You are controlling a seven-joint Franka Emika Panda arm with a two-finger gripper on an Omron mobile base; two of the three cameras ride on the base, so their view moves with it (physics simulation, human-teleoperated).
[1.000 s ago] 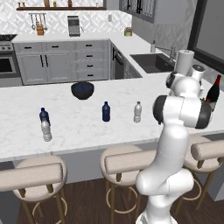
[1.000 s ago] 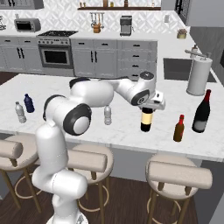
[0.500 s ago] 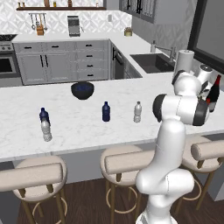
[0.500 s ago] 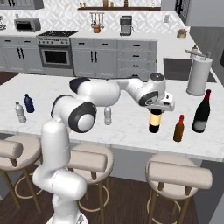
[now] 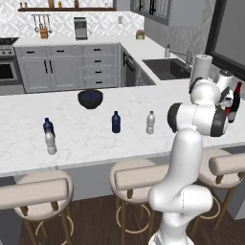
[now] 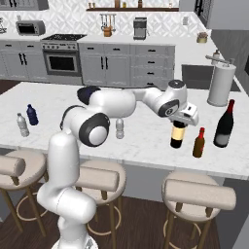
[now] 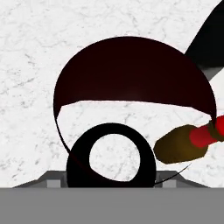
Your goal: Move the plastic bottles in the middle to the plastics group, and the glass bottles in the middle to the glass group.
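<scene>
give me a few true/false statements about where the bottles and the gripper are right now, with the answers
1. The gripper is shut on the neck of the dark wine bottle. True.
2. The held wine bottle lies on its side on the counter. False: it is upright, next to the amber bottle.
3. A dark blue bottle and a clear bottle stand in the middle of the counter. True.
4. The red-necked wine bottle stands left of the dark bowl. False: it stands at the right end, beyond the amber bottle.
5. Two small bottles stand together near the left end of the counter. True.
</scene>
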